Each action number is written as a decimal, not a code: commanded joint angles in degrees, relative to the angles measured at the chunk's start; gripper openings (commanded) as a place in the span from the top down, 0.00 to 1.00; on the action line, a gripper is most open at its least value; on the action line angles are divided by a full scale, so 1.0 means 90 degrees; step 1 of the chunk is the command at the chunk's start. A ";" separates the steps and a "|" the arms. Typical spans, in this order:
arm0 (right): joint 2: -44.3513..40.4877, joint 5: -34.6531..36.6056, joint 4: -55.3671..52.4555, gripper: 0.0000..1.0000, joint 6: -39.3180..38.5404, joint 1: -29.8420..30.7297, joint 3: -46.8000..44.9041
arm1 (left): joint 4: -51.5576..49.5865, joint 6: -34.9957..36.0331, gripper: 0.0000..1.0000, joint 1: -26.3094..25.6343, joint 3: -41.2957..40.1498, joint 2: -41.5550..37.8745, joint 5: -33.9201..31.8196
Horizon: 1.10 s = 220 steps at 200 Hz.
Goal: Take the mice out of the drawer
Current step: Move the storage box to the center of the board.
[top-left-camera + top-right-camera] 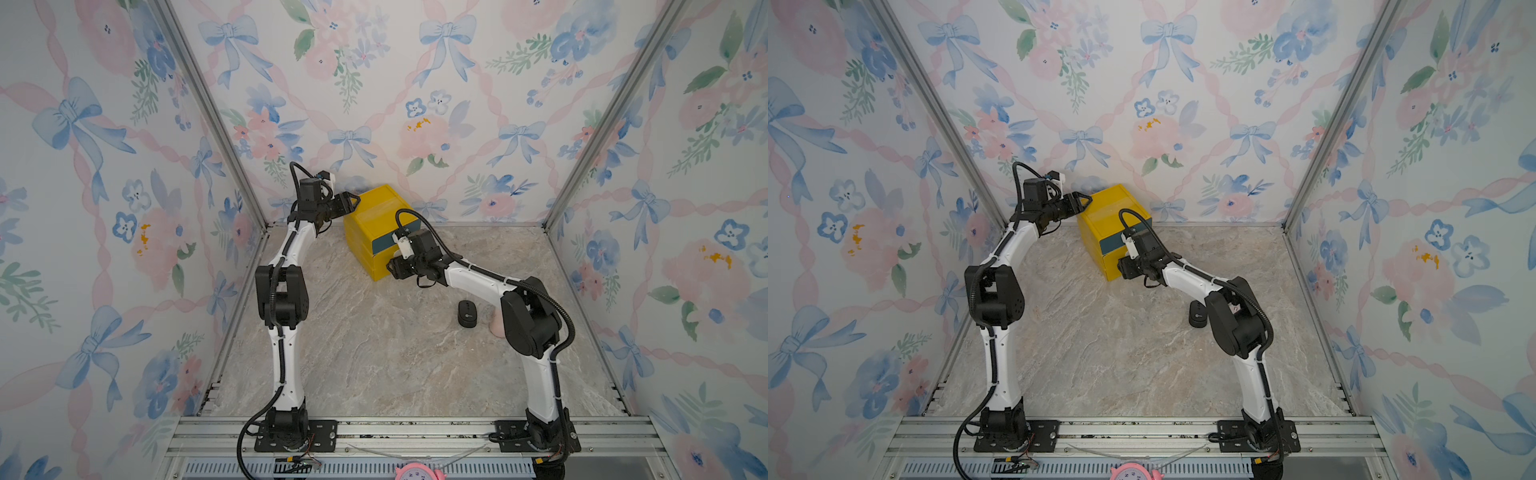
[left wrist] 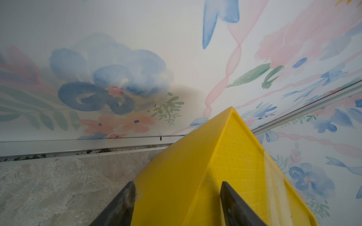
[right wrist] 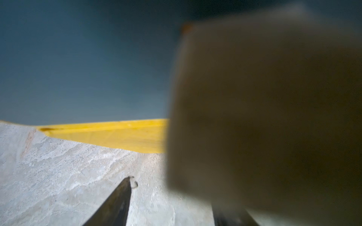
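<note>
Press down with left gripper [image 2: 177, 187], half open and astride the box [image 1: 365, 216] corner at 10 o'clock, gripping nothing, to stop any sliding. Bring right gripper [image 1: 392, 266], part way open and empty at 5 o'clock, square onto the teal drawer [image 1: 386, 243]; pull slow and straight. Two mice out so far, on the table [image 1: 374, 365] at 4 o'clock; the rest likely hidden inside the shut-looking drawer.

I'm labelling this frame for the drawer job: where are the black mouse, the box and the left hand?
mouse [image 1: 467, 312]: in a top view, centre of its black top.
box [image 1: 380, 203]: in a top view, its yellow top face.
left hand [image 1: 352, 200]: in a top view, between its fingertips.
</note>
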 commanded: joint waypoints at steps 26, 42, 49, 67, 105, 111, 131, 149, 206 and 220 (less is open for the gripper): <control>-0.1194 0.0008 0.0554 0.33 0.0001 0.0088 -0.1206 | -0.0843 0.0354 0.32 -0.0955 -0.0936 -0.0831 -0.0195; -0.1370 0.0153 0.0526 0.32 0.0013 0.0202 -0.1343 | -0.0903 0.0326 0.32 -0.1088 -0.1268 -0.1087 -0.0409; -0.1428 0.0126 0.0543 0.32 0.0020 0.0219 -0.1404 | -0.0890 0.0300 0.32 -0.1129 -0.1435 -0.1223 -0.0473; -0.1586 0.0047 0.0715 0.31 -0.0009 0.0235 -0.1635 | -0.0894 0.0294 0.32 -0.1245 -0.1828 -0.1526 -0.0833; -0.2463 -0.0195 0.1047 0.28 0.0464 0.0114 -0.2282 | -0.0894 0.0296 0.32 -0.1282 -0.2047 -0.1757 -0.1254; -0.2590 -0.0146 0.0990 0.27 0.0654 0.0047 -0.2287 | -0.0896 0.0286 0.32 -0.1282 -0.2004 -0.1727 -0.1200; -0.2646 -0.0811 0.1113 0.27 0.1357 -0.0393 -0.2270 | -0.0876 0.0263 0.32 -0.1292 -0.1809 -0.1601 -0.0976; -0.2517 -0.0776 0.0808 0.29 0.1293 -0.0517 -0.2003 | -0.0894 0.0259 0.33 -0.1279 -0.1702 -0.1538 -0.1013; -0.2281 -0.0847 0.0389 0.29 0.1040 -0.0235 -0.1460 | -0.0893 0.0168 0.34 -0.1339 -0.1946 -0.1694 -0.0852; -0.2279 -0.0920 0.0343 0.29 0.1095 -0.0136 -0.1316 | -0.0888 0.0195 0.34 -0.1361 -0.2073 -0.1825 -0.0813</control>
